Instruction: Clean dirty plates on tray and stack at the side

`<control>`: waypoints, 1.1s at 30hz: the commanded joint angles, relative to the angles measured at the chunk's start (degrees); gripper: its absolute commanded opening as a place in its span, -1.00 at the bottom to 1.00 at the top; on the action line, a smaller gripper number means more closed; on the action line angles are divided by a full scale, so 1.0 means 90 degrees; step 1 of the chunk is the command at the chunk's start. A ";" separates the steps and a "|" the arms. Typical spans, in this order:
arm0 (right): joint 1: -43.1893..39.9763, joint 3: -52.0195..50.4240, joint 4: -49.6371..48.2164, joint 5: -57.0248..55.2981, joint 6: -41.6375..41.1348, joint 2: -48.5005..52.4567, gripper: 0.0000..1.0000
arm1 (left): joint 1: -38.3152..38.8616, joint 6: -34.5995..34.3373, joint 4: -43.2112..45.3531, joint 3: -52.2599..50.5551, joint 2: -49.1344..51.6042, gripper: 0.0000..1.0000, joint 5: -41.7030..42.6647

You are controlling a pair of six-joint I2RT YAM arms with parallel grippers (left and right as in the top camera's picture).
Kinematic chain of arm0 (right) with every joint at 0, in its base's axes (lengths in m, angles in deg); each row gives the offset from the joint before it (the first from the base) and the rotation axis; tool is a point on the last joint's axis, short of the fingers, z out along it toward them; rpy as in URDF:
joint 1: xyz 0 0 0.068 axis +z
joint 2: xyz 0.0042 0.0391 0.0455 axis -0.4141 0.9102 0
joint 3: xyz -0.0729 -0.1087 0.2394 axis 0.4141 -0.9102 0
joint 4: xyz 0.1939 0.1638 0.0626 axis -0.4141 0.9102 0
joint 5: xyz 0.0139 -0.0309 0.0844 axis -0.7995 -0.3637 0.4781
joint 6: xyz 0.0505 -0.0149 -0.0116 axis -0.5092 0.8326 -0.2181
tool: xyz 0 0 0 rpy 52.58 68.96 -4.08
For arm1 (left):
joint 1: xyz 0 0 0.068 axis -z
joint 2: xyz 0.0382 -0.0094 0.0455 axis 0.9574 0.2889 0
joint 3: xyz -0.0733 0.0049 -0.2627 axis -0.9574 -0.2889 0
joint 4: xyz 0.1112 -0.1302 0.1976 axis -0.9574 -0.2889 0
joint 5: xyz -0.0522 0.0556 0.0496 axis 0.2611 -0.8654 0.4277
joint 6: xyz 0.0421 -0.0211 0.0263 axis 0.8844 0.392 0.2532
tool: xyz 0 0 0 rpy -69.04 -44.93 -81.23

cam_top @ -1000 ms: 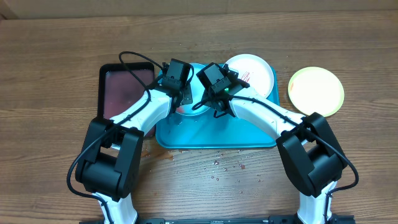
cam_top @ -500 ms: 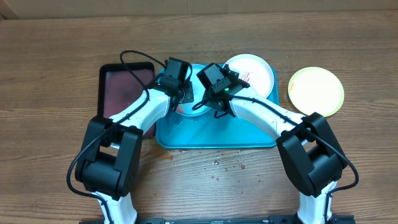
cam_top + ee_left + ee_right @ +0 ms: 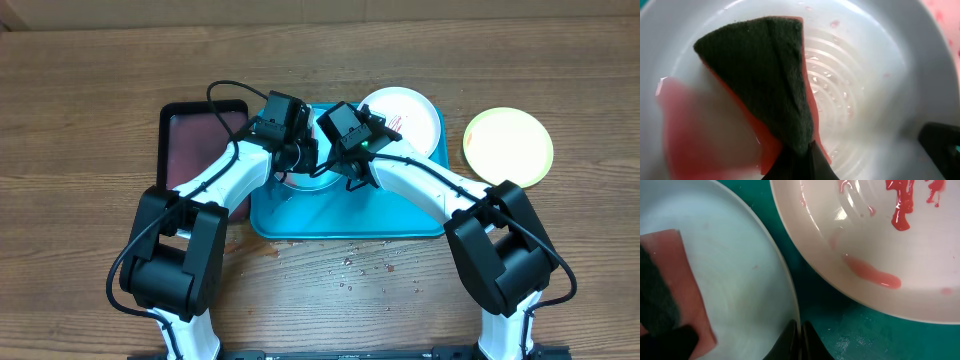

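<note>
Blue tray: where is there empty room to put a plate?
The tray is bare along its near strip, in front of the pale blue plate and white plate. Its far end is crowded with both plates.

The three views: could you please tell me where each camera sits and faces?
Overhead: above the table, looking down at the tray; left arm and right arm show.
Left wrist: on the left arm, looking down into the pale blue plate; its jaws pinch a sponge.
Right wrist: on the right arm, facing down at the white plate; its jaws clamp the pale blue plate's rim.
Both wrist views share the pale blue plate and sponge.
</note>
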 commanded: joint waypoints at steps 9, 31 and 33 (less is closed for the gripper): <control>0.0041 0.0041 -0.0097 0.0092 0.0075 -0.0029 -0.92 | 0.0049 0.0767 -0.0491 0.0090 0.0090 -0.92 0.0449; 0.0041 0.0041 -0.0039 0.0092 0.0070 -0.0029 -0.92 | 0.0051 0.0330 -0.2878 0.1953 0.0032 -0.92 -0.2798; 0.0041 0.0041 -0.0032 0.0092 0.0073 -0.0029 -0.92 | 0.0051 0.0328 -0.3104 0.2283 0.0015 -0.92 -0.2793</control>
